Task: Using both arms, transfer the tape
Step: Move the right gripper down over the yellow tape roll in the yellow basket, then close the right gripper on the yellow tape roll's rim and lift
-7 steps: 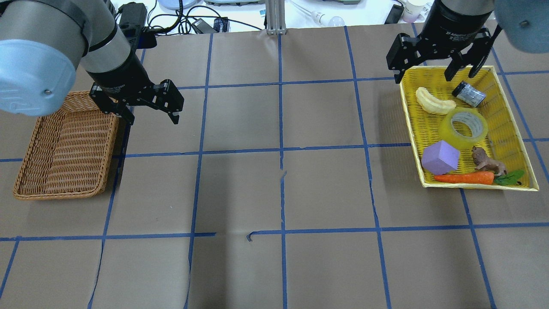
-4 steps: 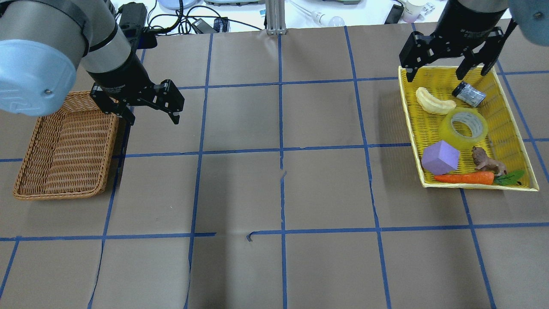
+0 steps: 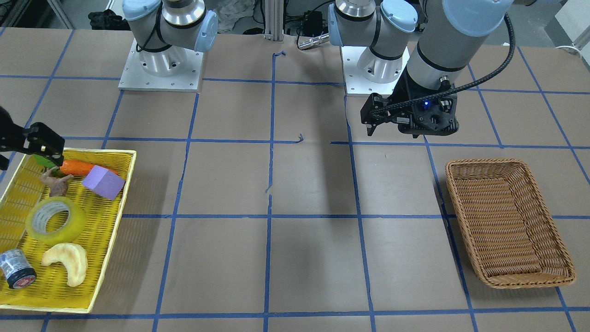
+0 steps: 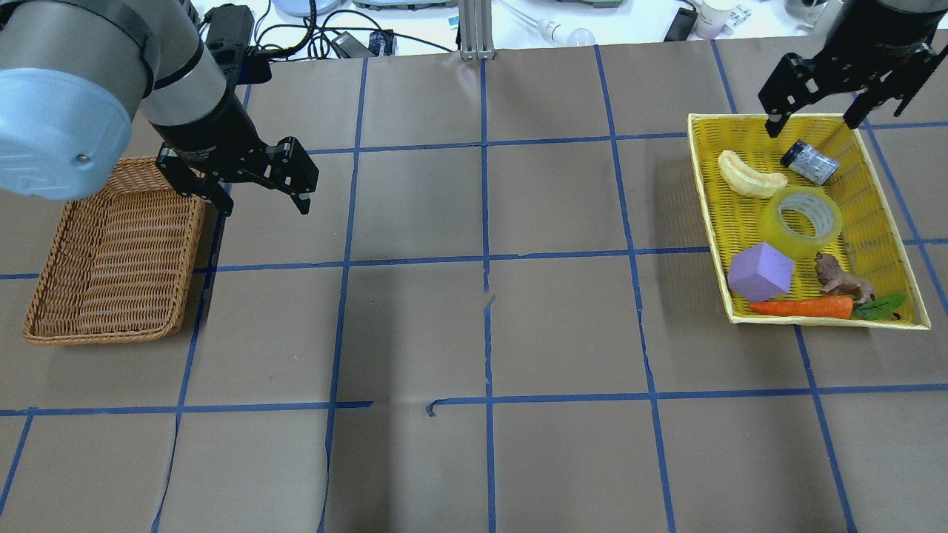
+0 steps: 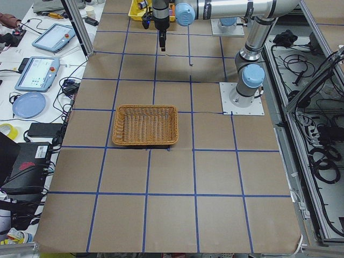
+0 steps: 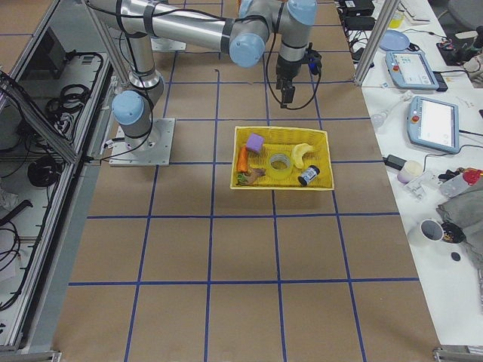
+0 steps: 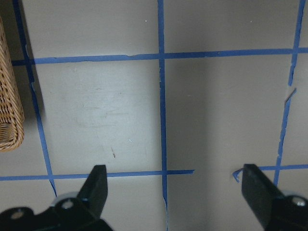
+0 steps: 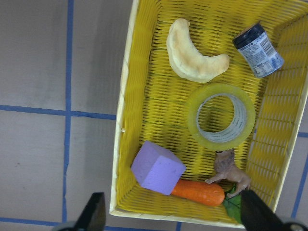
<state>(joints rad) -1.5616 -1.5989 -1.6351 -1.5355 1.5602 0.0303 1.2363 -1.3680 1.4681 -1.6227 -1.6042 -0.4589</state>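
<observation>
My right claw: fingers spread wide, holding nothing. It hangs over the top edge of the yellow basket, upper right of the overhead view.

Just below it in that frame, inside the basket, are a small grey can and a pale crescent piece. Next comes the tape, lying flat near the basket's middle, hole up, well clear of my fingers. Lower still are a purple block and a brown animal figure. A carrot lies along the bottom rim.

My left claw: likewise spread and empty, upper left of the overhead view. It is over the table, just beside the wicker basket.
</observation>
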